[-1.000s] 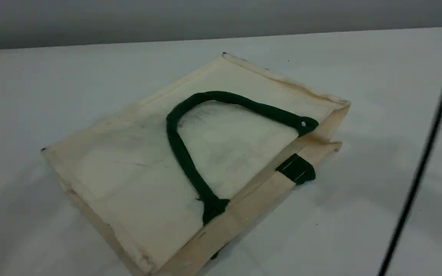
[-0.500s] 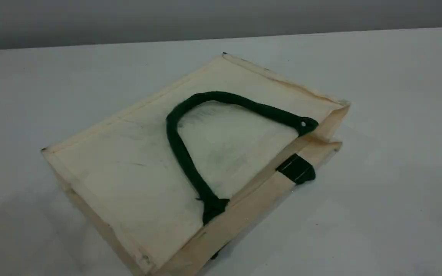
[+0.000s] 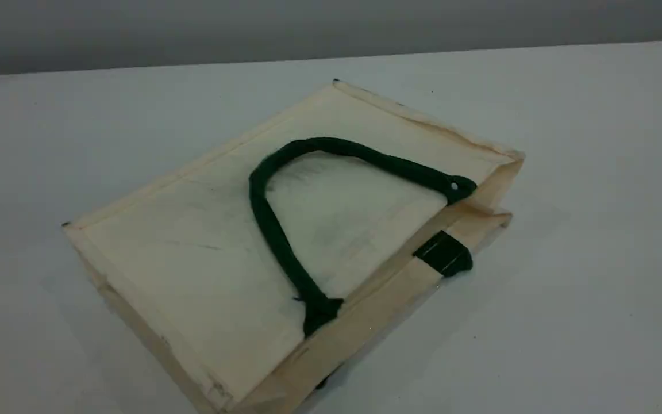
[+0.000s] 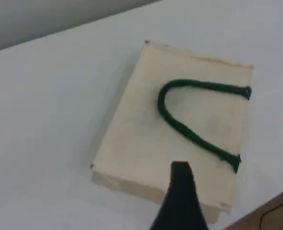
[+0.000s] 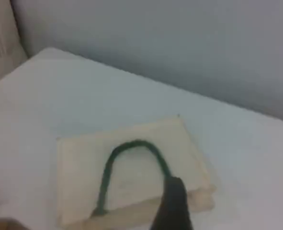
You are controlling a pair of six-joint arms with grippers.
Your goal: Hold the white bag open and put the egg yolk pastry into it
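Observation:
The white bag (image 3: 204,241) lies flat and closed on the white table (image 3: 566,287), its mouth toward the lower right. One dark green handle (image 3: 273,230) is folded back on its upper face, and a green tab (image 3: 443,254) sits on the mouth edge. No arm shows in the scene view. My left gripper (image 4: 181,191) hangs high above the bag (image 4: 179,124), showing one dark fingertip with nothing held. My right gripper (image 5: 172,203) also hovers above the bag (image 5: 131,167), with one fingertip visible and nothing held. The egg yolk pastry is out of view.
A grey wall (image 3: 308,29) runs behind the table's far edge. A brown surface (image 4: 275,215) shows at the lower right corner of the left wrist view. A cream ribbed object (image 5: 0,38) stands beyond the table's corner in the right wrist view.
A thin dark line at the scene's right edge has left the view, and the shadows on the table have faded. The bag has not moved.

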